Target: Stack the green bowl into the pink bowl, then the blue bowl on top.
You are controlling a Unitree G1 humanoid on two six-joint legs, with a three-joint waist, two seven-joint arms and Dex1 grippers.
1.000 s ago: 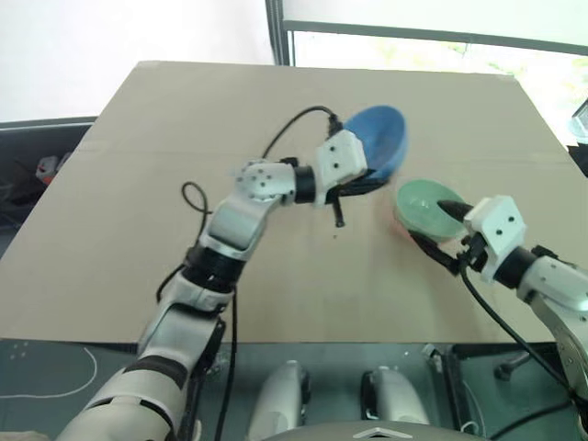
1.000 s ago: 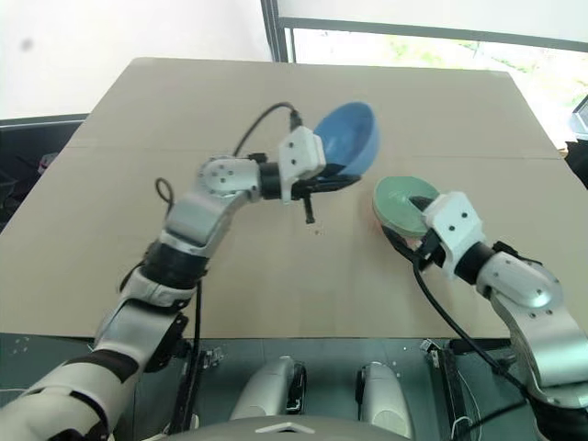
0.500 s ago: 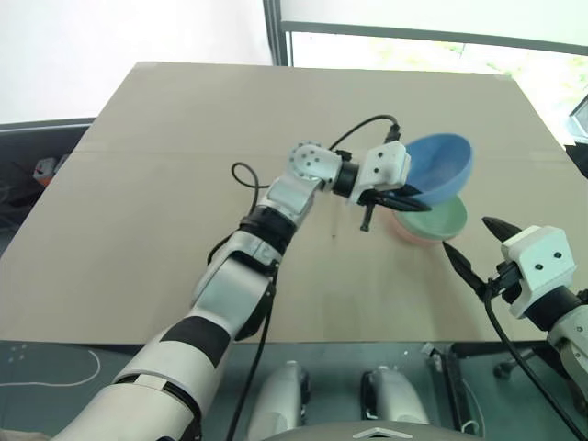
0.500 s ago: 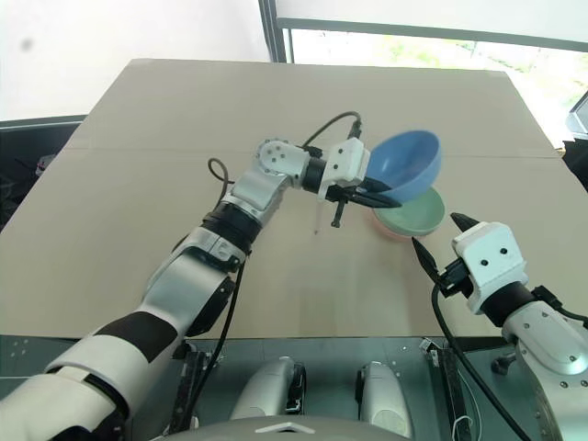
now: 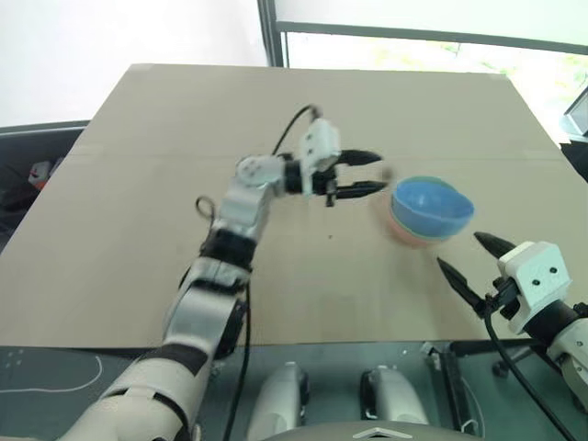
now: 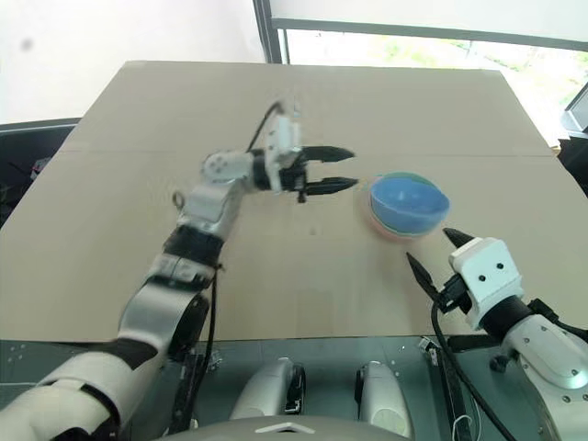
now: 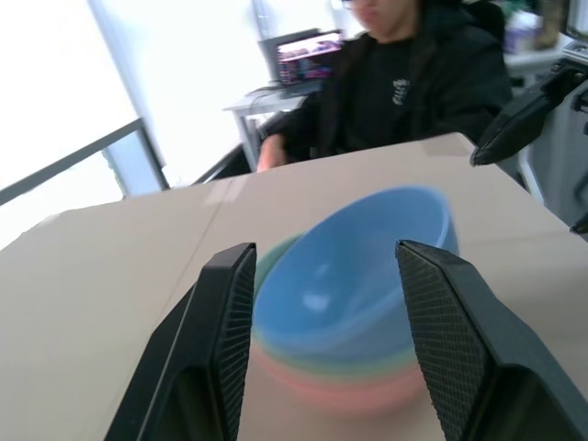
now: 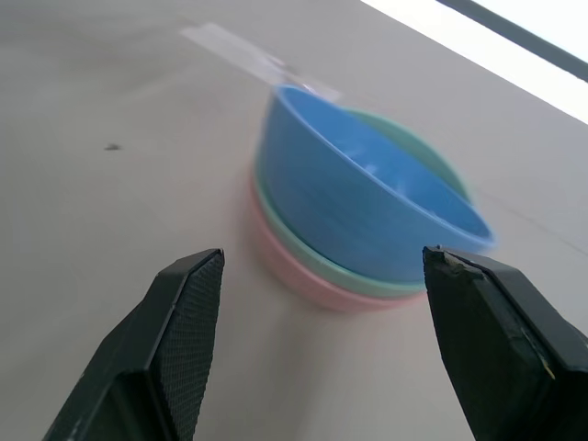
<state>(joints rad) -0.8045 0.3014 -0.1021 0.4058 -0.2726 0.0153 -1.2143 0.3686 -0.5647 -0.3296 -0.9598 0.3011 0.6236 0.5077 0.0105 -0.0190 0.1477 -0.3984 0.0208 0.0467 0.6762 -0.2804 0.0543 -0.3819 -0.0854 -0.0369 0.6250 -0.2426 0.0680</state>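
The left gripper [image 5: 360, 174] hangs over the surface [image 5: 138, 184] with fingers spread, empty, pointing at the stack just beside it. There the blue bowl [image 5: 432, 206] sits tilted in the green bowl [image 8: 439, 170], which sits in the pink bowl [image 8: 303, 276]. Near it, the right gripper [image 5: 467, 262] is released, grasping nothing.

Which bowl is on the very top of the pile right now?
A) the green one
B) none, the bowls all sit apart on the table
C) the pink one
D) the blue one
D: the blue bowl sits uppermost, tilted a little, nested in the green bowl, whose rim peeks out around it, with the pink bowl at the bottom on the table.
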